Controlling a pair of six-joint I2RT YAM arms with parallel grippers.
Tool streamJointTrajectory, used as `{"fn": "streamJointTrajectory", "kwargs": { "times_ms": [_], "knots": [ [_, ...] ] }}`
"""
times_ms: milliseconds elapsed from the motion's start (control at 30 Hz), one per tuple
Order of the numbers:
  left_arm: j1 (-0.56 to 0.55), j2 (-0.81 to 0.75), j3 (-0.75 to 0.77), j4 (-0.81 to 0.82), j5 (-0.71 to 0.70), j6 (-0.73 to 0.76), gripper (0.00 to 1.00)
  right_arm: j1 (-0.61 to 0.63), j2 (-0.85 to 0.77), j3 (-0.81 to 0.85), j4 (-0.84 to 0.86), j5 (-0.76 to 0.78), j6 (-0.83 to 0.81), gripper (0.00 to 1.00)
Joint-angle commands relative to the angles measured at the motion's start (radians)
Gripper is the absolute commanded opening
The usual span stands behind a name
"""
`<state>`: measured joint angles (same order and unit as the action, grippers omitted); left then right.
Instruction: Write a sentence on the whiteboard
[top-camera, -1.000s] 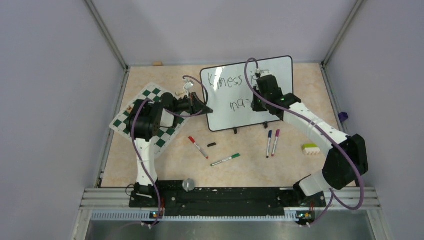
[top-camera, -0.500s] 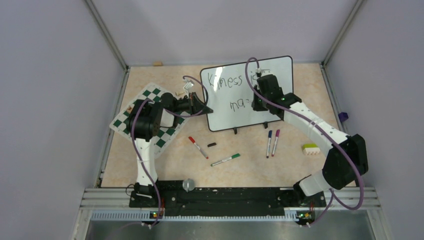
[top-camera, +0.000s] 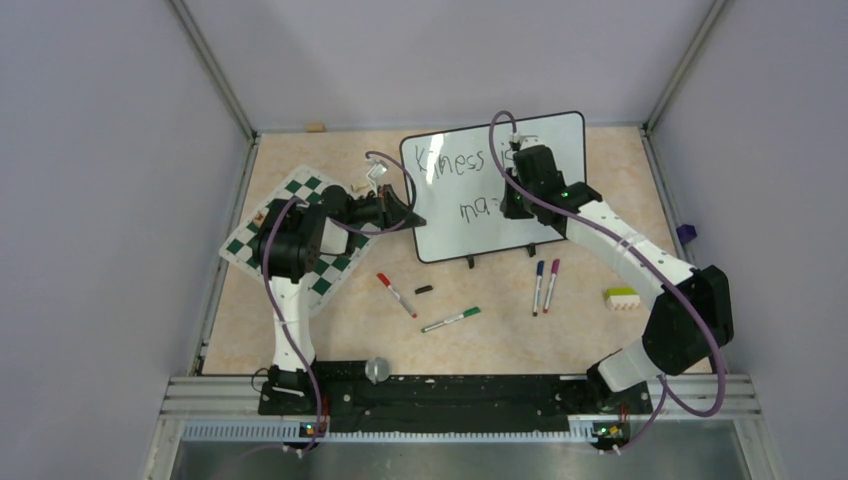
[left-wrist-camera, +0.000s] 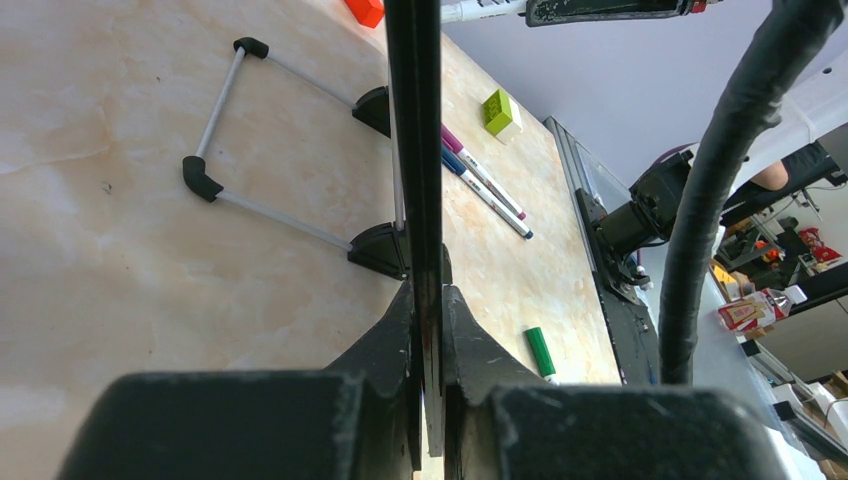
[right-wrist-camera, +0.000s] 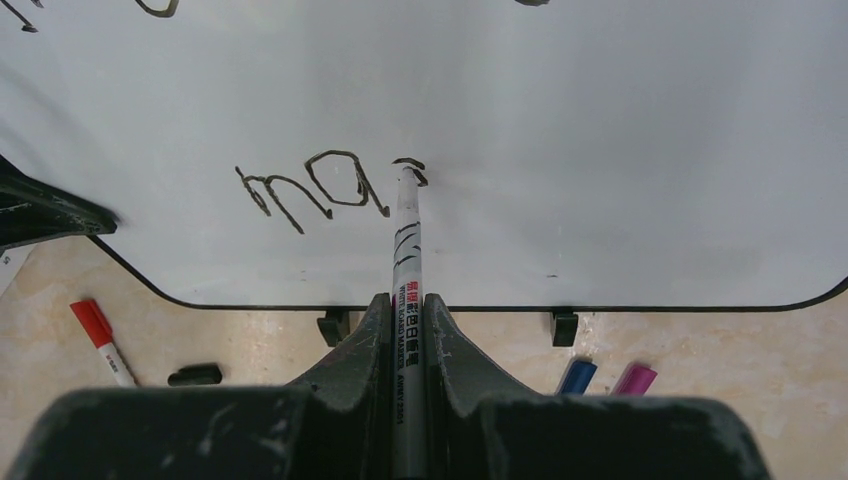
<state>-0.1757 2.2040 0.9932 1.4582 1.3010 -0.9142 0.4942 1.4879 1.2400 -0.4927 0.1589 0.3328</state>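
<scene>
The whiteboard stands upright at the back of the table on two black feet. My left gripper is shut on its left edge; in the left wrist view the thin black frame runs between the closed fingers of the left gripper. My right gripper is shut on a grey whiteboard marker, whose tip touches the whiteboard. The sentence shows "Kiness" above and "ma" below. Beside that "ma", a short fresh stroke sits at the marker tip. The right gripper points at the board.
A green-and-white chess mat lies under my left arm. In front of the board lie a red marker, a black cap, a green marker, blue and purple markers and a green-white block.
My right gripper has shifted slightly up and left along the board with the marker. The left arm has not moved.
</scene>
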Motion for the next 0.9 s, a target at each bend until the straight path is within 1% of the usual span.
{"fn": "streamJointTrajectory", "kwargs": {
  "times_ms": [0,533,867],
  "knots": [
    [0.001,-0.033,0.016,0.161,0.033,0.053,0.00,-0.012,0.009,0.032,0.067,-0.025,-0.009,0.00],
    [0.001,-0.034,0.016,0.162,0.030,0.053,0.00,-0.012,-0.012,-0.037,0.023,-0.037,-0.012,0.00],
    [0.001,-0.034,0.015,0.162,0.030,0.055,0.00,-0.017,-0.002,-0.004,0.005,0.036,-0.008,0.00]
  ]
}}
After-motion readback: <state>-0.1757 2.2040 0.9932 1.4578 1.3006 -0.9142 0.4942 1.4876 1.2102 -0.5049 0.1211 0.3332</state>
